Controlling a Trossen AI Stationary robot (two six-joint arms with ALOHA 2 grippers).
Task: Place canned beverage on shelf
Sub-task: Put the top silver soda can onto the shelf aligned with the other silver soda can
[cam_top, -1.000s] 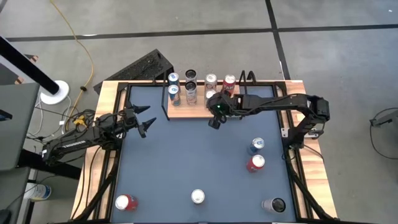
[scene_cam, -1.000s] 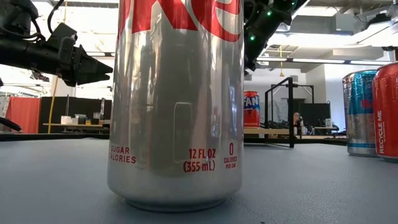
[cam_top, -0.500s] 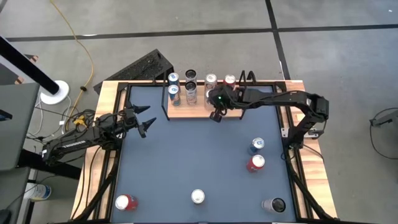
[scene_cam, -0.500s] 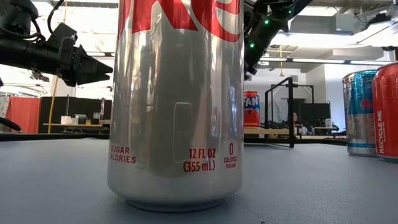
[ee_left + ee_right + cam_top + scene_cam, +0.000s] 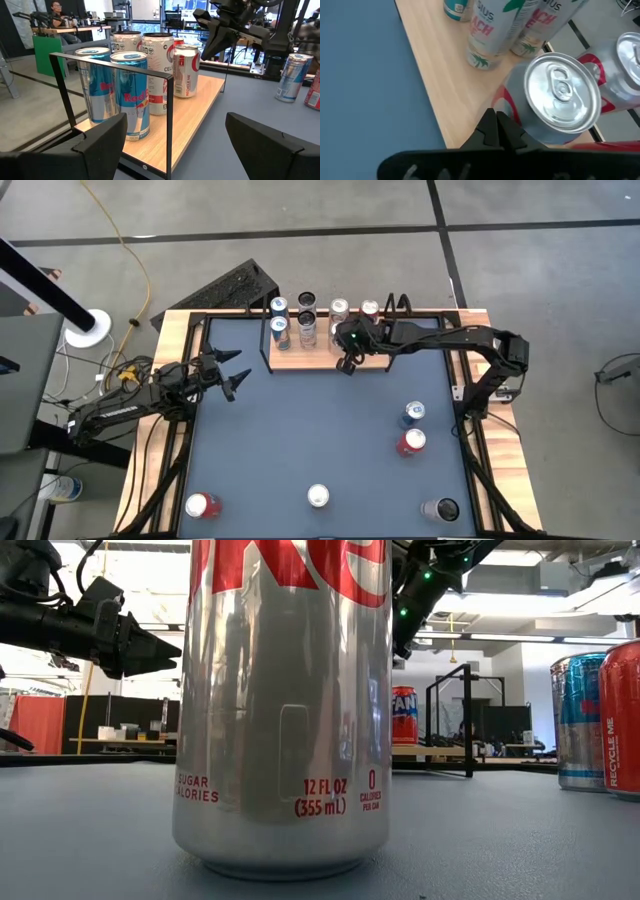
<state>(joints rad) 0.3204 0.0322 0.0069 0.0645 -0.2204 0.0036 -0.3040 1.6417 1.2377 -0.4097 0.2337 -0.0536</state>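
Observation:
The shelf (image 5: pixel 290 358), a light-wood board in a black rail frame, sits at the table's far middle with several cans upright on it. A silver-and-red can (image 5: pixel 555 100) stands on its base near the board's near edge. My right gripper (image 5: pixel 347 365) hangs shut just above and in front of that can, slanting down; it also shows in the left wrist view (image 5: pixel 206 47). My left gripper (image 5: pixel 232 375) waits open and level at the table's left, facing the shelf (image 5: pixel 200 107), with nothing between its fingers. My right gripper has its shut fingertips (image 5: pixel 496 127) close against the near side of the silver-and-red can, just below its rim (image 5: pixel 520 120). They come slanting down from the near side. Whether they touch the can I cannot tell.
Loose cans stand on the grey-blue tabletop: a blue one (image 5: pixel 413 412) and a red one (image 5: pixel 411 442) at the right, a silver one (image 5: pixel 318 496), a red one (image 5: pixel 202 505) and a dark one (image 5: pixel 440 509) near the front edge. The middle is bare.
My right gripper has moved a little toward the table's far edge, from over the tabletop to the shelf's near edge, and has then kept still. The cans stand as before.

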